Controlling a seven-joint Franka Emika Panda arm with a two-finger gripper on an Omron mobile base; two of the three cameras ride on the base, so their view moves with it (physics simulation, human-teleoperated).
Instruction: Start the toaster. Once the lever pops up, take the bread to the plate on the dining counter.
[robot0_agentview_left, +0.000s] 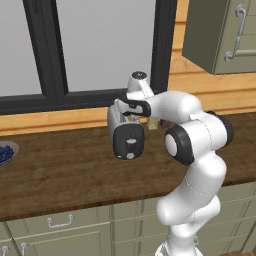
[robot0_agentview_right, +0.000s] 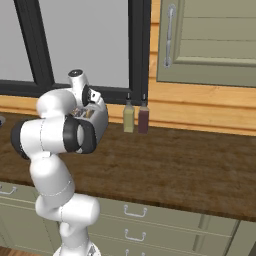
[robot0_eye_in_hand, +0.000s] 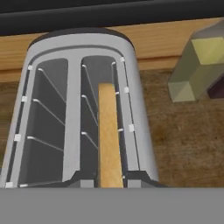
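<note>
I hover over the small silver two-slot toaster (robot0_eye_in_hand: 78, 109), its thin tan bread slice (robot0_eye_in_hand: 108, 135) standing in the right slot; my gripper is open, and next, I judge, comes a straight descent to grasp the slice.

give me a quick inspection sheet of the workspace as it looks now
surface: dark-brown wood-grain counter under a window, cabinet drawers below.
job's things: toaster stands on the counter with its black end panel facing the base; bread sits on edge in one slot, the other slot empty.
clutter: bowl of blue berries at the far left; two bottles, one yellowish, one dark, against the back wall beside the toaster.
claw: held directly above the toaster, looking down into the slots; fingertips visible, open on either side of the bread.
cables: nothing seen.
surroundings: dark-framed window, wood-panel wall, upper cabinet with a metal handle.
</note>
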